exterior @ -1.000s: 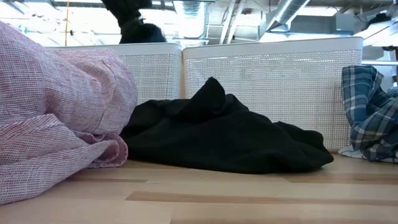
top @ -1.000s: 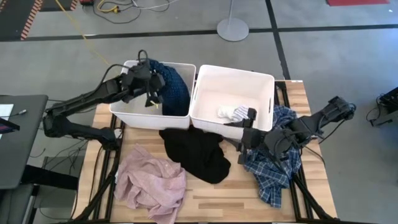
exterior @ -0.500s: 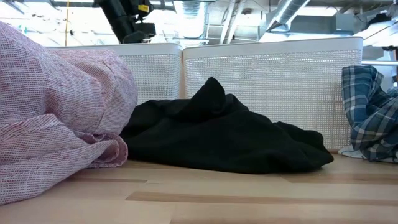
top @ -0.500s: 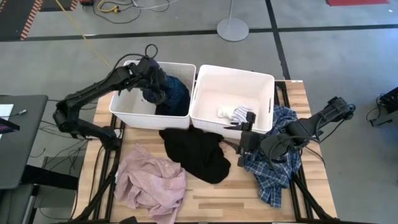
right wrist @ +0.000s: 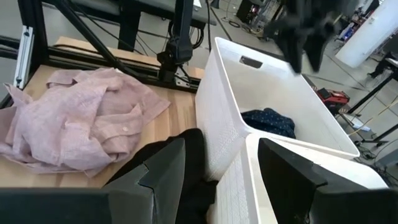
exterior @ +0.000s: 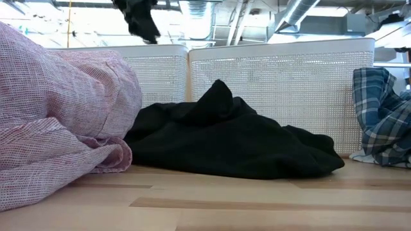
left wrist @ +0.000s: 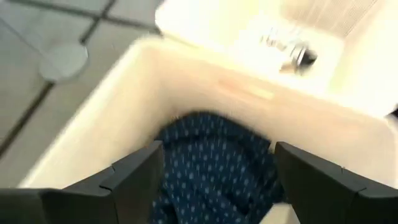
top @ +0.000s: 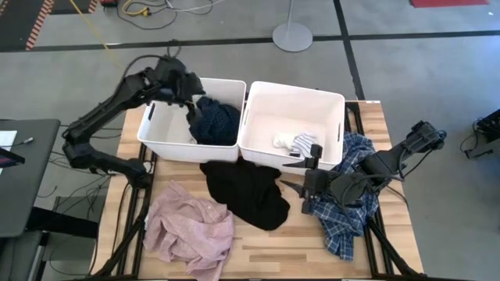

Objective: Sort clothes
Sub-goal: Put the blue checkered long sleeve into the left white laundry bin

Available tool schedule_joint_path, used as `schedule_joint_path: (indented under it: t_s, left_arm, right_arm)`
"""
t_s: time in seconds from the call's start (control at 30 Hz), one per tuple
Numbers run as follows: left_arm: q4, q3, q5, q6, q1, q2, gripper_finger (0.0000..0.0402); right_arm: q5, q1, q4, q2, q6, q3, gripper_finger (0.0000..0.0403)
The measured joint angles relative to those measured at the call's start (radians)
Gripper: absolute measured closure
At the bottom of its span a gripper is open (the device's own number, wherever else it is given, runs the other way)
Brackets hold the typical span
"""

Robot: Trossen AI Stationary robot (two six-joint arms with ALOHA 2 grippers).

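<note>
The navy dotted garment (top: 214, 121) lies bunched in the left white bin (top: 160, 133), against its right wall. My left gripper (top: 181, 87) hangs open above that bin, and the garment (left wrist: 214, 165) shows beyond its spread fingers, apart from them. White socks (top: 291, 142) lie in the right bin (top: 332, 105). On the table rest the black garment (top: 246, 191), the dusty-pink one (top: 191, 226) and the plaid shirt (top: 351, 199). My right gripper (top: 301, 178) stands open between the black garment and the plaid shirt, fingers toward the table's left.
The two bins stand side by side along the table's far edge (exterior: 276, 77). Bare wood (top: 273, 250) shows at the near edge between the pink garment and the plaid shirt. A round stand base (top: 293, 37) sits on the floor beyond the table.
My left gripper has opened and let go of the navy dotted garment. The garment, which hung bunched at the gripper above the bin, has dropped and now lies inside the left bin.
</note>
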Motion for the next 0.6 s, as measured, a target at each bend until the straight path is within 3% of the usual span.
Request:
schedule_joint_path:
  t_s: [0.23,0.6]
  left_arm:
    - [0.004,0.061,0.001,0.001,-0.105,-0.115,0.0101]
    - [0.004,0.061,-0.032,-0.052,-0.403,-0.29,0.0118]
  right_arm:
    - [-0.001,0.001,-0.039,0.0,0.028,0.0,0.0184]
    - [-0.047,0.006,-0.039,0.0,0.02,0.0,0.0184]
